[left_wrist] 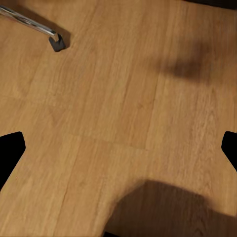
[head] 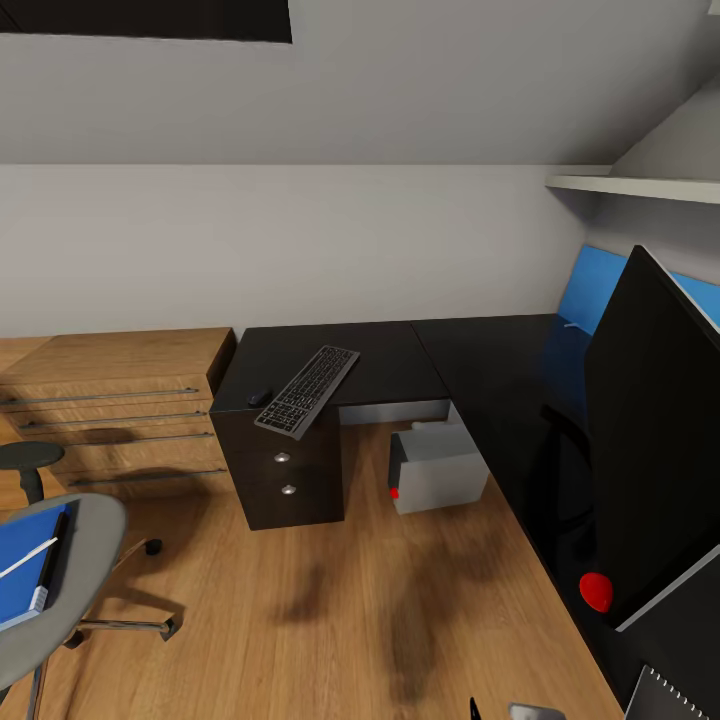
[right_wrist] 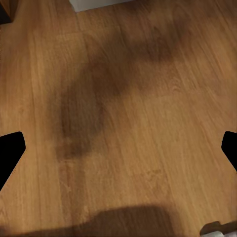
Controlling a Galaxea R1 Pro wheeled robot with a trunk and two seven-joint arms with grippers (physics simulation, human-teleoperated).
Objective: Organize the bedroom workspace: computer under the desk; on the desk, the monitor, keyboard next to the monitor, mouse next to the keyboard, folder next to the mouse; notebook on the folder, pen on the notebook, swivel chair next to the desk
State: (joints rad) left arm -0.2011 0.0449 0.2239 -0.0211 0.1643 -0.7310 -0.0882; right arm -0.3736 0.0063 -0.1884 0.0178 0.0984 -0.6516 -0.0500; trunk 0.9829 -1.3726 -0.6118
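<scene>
A blue folder point(head: 22, 575) lies on the swivel chair point(head: 85, 560) seat, a white pen point(head: 27, 558) resting across it. Thin, light and probably slippery, it looks best pinched at an overhanging edge. Both wrist views show wooden floor point(left_wrist: 118, 98) between wide-spread jaws, empty; the head view shows the desk point(head: 400, 360).

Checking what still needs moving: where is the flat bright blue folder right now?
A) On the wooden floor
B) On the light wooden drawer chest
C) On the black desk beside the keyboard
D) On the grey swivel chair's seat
D: the flat bright blue folder lies on the grey swivel chair's seat in the head view, with a thin white pen across it.
</scene>
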